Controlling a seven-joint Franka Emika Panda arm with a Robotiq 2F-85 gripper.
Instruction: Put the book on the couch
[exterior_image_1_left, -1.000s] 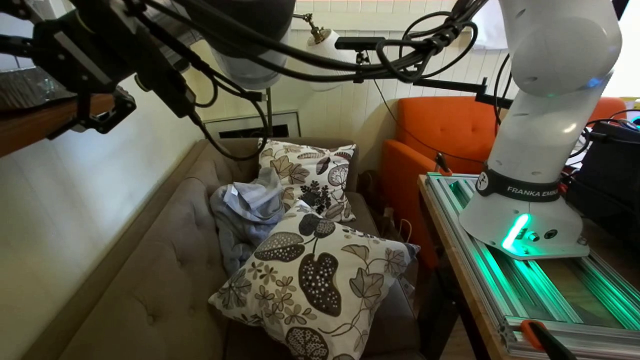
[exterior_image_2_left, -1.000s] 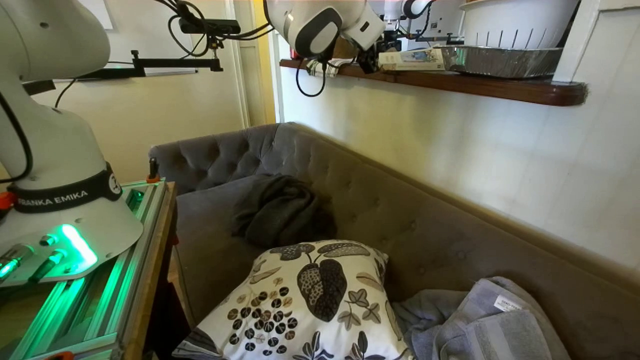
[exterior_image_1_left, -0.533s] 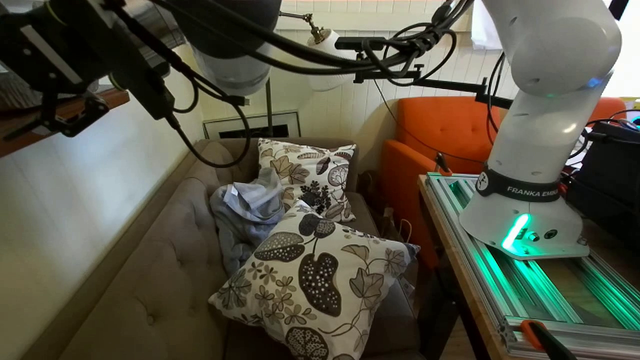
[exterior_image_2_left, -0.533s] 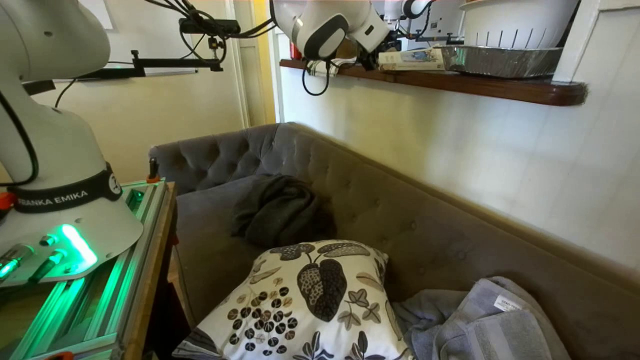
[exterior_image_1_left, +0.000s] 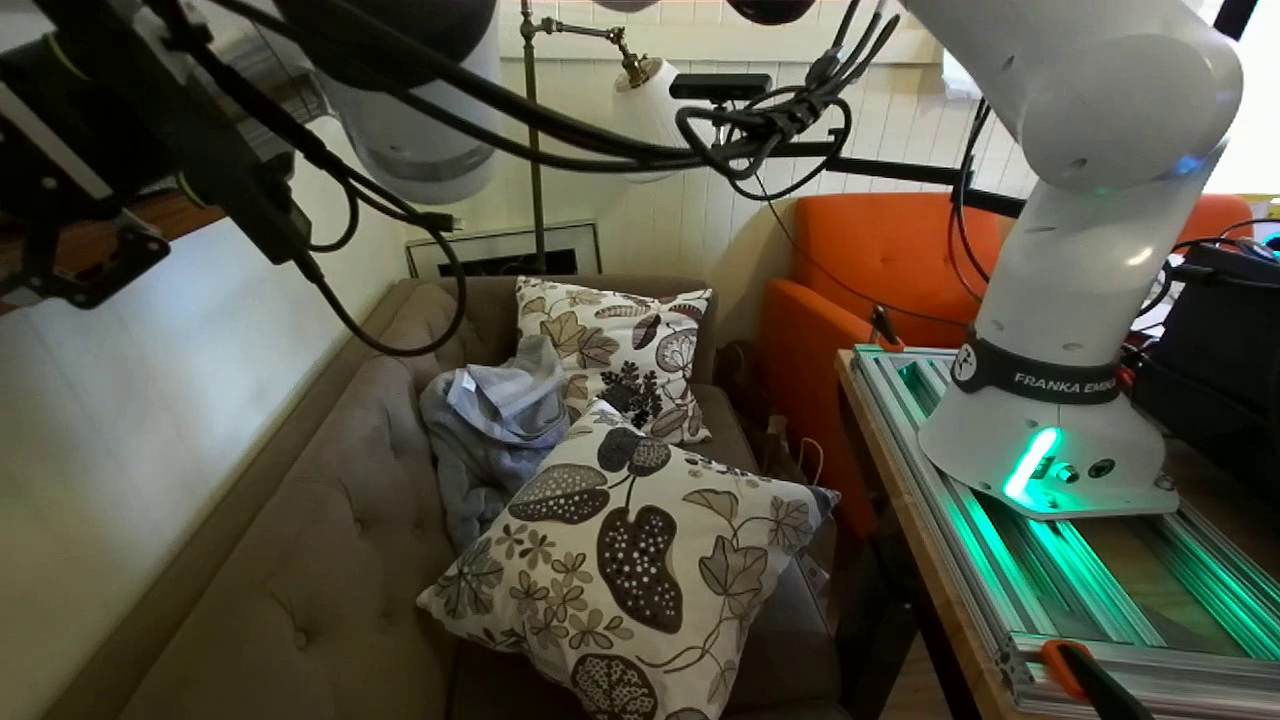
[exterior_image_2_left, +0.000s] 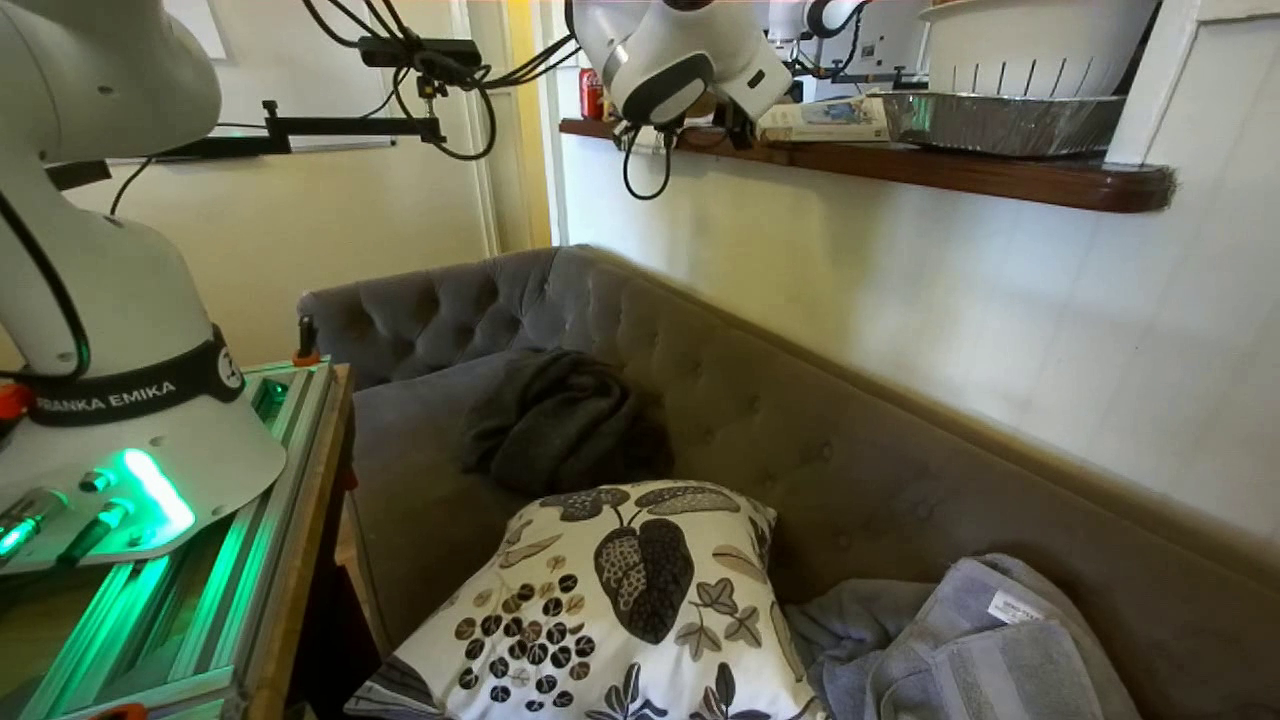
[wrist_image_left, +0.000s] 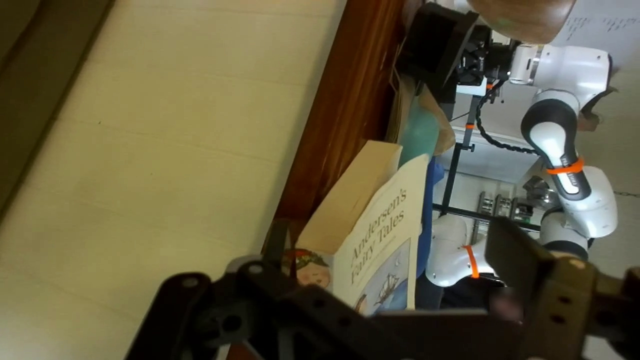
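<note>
One grasp to set up before any trip to the couch (exterior_image_2_left: 900, 470), well below the fingers (wrist_image_left: 515, 255). Note the fingers spread wide, with nothing pinched; find the book (wrist_image_left: 367, 227) ahead of and between them in the wrist view, on the shelf (wrist_image_left: 350, 100). Centre the gap first: in that view, less room on the shelf-edge side of the book, more on the cover side. Keep the edge-side finger from catching the shelf, probably the main risk. Ease forward, deep enough for a firm bite across the thickness, and squeeze gently. Lift clear before pulling back, to avoid dragging the foil tray (exterior_image_2_left: 1000, 125), past the book from the fingers in an exterior view.

Hard to judge: depth from fingers to book, and any overhang beyond the shelf edge. Cannot tell about contact between book and foil tray. Hidden in the wrist view: the book's lower part, behind the base of the fingers. In both exterior views, no clear look at the fingers: partly cut off by the border or lost in a dark clump near the book.
</note>
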